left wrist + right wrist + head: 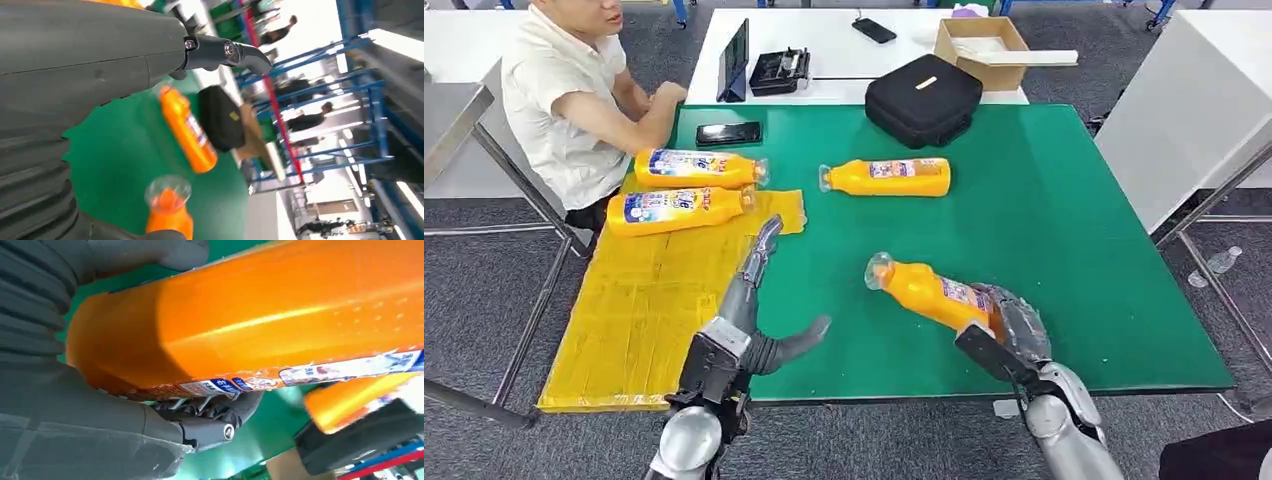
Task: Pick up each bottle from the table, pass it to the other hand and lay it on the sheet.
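Observation:
My right hand (1009, 325) grips the base of an orange bottle (929, 292) held tilted above the green table (1044, 240), its clear cap toward the left; up close the same bottle (260, 325) sits in that hand (75, 405). My left hand (759, 300) is open over the table's near left, fingers toward the yellow sheet (639, 300), thumb toward the held bottle (167, 210). Two orange bottles (694, 168) (679, 210) lie at the sheet's far end. A third orange bottle (889, 177) (189, 129) lies on the green table further back.
A person (564, 90) sits at the far left corner, arm near a black phone (728, 133). A black case (924, 98) stands at the table's back edge. Behind it a white table (824, 50) carries a cardboard box (980, 48) and devices.

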`<state>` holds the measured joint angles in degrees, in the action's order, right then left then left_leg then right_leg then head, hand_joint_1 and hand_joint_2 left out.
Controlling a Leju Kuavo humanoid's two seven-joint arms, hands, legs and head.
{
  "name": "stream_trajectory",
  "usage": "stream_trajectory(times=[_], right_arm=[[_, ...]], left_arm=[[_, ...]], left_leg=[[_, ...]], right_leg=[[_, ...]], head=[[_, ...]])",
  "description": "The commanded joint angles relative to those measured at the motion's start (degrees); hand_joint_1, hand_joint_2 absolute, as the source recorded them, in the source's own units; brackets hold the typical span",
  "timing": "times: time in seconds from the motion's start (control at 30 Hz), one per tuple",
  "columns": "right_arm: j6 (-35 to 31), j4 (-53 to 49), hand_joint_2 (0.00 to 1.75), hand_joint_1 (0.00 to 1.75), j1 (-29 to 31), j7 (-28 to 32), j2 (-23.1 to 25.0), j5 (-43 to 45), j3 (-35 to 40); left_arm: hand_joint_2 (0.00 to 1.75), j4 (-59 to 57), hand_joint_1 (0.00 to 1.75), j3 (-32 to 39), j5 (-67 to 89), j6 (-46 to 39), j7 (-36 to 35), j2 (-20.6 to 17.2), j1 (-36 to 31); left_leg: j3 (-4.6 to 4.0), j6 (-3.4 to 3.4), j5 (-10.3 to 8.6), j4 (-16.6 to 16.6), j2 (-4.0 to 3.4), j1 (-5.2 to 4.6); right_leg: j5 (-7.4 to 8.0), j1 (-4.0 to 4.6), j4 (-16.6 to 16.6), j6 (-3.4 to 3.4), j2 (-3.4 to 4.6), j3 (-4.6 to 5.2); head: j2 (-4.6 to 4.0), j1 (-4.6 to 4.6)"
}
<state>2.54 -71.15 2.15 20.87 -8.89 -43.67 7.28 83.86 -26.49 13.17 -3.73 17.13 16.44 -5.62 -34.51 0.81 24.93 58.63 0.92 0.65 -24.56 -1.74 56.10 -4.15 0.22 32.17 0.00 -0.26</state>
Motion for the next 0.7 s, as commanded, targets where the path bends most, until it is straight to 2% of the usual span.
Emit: stream_trajectory(times=[0.03, 0.07, 0.1, 0.17, 0.23, 0.3, 0.33, 0.37, 0.53, 0.6, 0.7], right_arm=[[0.2, -8.3, 1.75, 1.75, -1.6, -0.3, 4.9, 0.0, 2.9], [0.2, -8.2, 1.75, 1.75, -1.7, -0.3, 4.8, 0.0, 2.8], [-1.3, -8.0, 1.75, 1.75, -0.5, 4.1, 5.1, 0.0, 3.9], [-1.6, -7.7, 1.75, 1.75, 3.8, 4.0, 8.4, -1.2, 6.7], [-1.5, -7.8, 1.75, 1.75, 4.5, 3.2, 8.7, -1.4, 7.5], [-1.6, -7.8, 1.75, 1.75, 5.3, 2.3, 9.4, -1.3, 8.0], [-1.9, -7.9, 1.75, 1.75, 5.8, 2.7, 9.6, -0.9, 8.9], [-1.9, -7.8, 1.75, 1.75, 6.1, 2.6, 9.9, -0.8, 9.4], [-3.4, -9.4, 1.75, 1.75, 6.1, 2.9, 12.1, -1.1, 11.0], [-4.3, -10.6, 1.75, 1.75, 5.9, 3.1, 13.0, -1.1, 10.9], [-4.3, -11.5, 1.75, 1.75, 5.7, 3.0, 13.3, -1.2, 11.1]], left_arm=[[1.75, -7.4, 0.0, 1.7, -4.7, 1.9, -2.0, 3.6, 2.0], [1.75, -7.3, 0.0, 1.7, -4.7, 1.9, -2.0, 3.6, 2.0], [1.75, -8.1, 0.0, 2.0, -11.9, 5.2, -8.0, 3.6, 2.7], [1.75, -12.1, 0.0, 2.8, -19.2, 5.8, -6.4, 3.6, 2.9], [1.75, -12.8, 0.0, 2.9, -19.3, 6.1, -5.7, 3.6, 2.8], [1.75, -13.3, 0.0, 2.9, -19.5, 6.3, -5.0, 3.6, 2.8], [1.75, -13.4, 0.0, 2.8, -20.2, 6.7, -4.6, 3.6, 2.6], [1.75, -12.8, 0.0, 2.8, -20.4, 6.7, -4.3, 3.6, 2.6], [1.75, -10.0, 0.0, 2.8, -18.4, 5.5, -3.5, 3.6, 2.1], [1.75, -9.2, 0.0, 2.8, -18.4, 5.0, -3.2, 3.6, 2.2], [1.75, -8.7, 0.0, 2.8, -18.4, 5.0, -3.2, 3.6, 2.3]], left_leg=[[-0.01, -0.02, 0.06, 0.0, -0.24, 0.02], [-0.15, -0.01, 0.01, 0.0, -0.07, 0.0], [-0.2, 0.01, -0.03, 0.0, 0.04, 0.0], [-0.29, 0.02, -0.03, 0.0, -0.02, 0.06], [-0.21, 0.03, 0.05, -0.1, -0.48, 0.0], [-0.34, -0.01, 0.03, 0.0, -0.41, 0.01], [-0.47, 0.0, -0.04, 0.0, -0.13, -0.03], [-0.45, -0.03, 0.0, 0.0, -0.29, 0.02], [-0.64, 0.01, -0.01, 0.0, -0.03, 0.01], [-0.57, 0.0, 0.05, 0.1, -0.2, 0.04], [-0.76, 0.0, -0.06, 0.0, 0.1, 0.01]], right_leg=[[-0.02, 0.05, 0.0, 0.25, 0.14, 0.09], [-0.03, 0.03, 0.0, 0.17, 0.0, 0.19], [-0.05, -0.02, 0.0, 0.13, -0.08, 0.21], [-0.02, 0.03, 0.0, 0.13, 0.04, 0.25], [0.04, -0.01, -0.1, 0.23, 0.46, 0.27], [0.02, 0.0, 0.0, 0.24, 0.39, 0.31], [0.0, -0.06, 0.0, 0.15, 0.15, 0.39], [0.01, -0.01, 0.0, 0.23, 0.26, 0.46], [-0.03, -0.03, 0.1, 0.16, 0.03, 0.55], [-0.05, 0.02, 0.1, 0.26, 0.14, 0.56], [-0.04, -0.04, 0.1, 0.14, -0.1, 0.67]], head=[[0.0, -0.02], [0.0, -0.04], [0.0, -0.04], [0.0, 0.0], [0.0, 0.0], [0.0, 0.04], [0.0, 0.0], [0.0, -0.04], [0.0, 0.0], [0.0, 0.0], [0.0, 0.0]])
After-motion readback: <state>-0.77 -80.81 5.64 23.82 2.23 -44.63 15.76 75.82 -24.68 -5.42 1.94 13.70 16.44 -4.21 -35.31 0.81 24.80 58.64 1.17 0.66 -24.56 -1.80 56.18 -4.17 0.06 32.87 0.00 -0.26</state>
